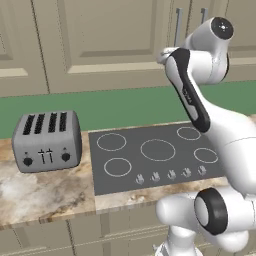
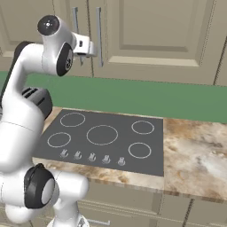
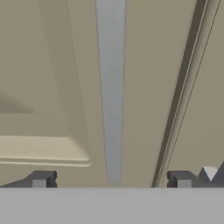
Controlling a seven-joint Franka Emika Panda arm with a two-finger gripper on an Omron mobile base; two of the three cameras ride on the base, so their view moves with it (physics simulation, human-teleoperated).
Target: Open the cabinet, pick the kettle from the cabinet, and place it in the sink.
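the gripper [image 3: 111, 180] is held wide open, its fingertips [image 3: 41, 179] set either side of a long silver bar handle [image 3: 111, 87] on the closed cabinet [image 3: 48, 78]. nothing is gripped. in the right base view the hand is seen raised against the two bar handles [image 2: 99, 35] of the wall cabinet [image 2: 155, 35]. below, a black cooktop [image 2: 104, 135] lies on the marbled counter [image 2: 195, 155], with a grey toaster [image 1: 46, 141] to its left.

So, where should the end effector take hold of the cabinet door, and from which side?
Grip the long vertical bar handle, coming straight at the door front. The open end effector already straddles the bar, one fingertip on each side.
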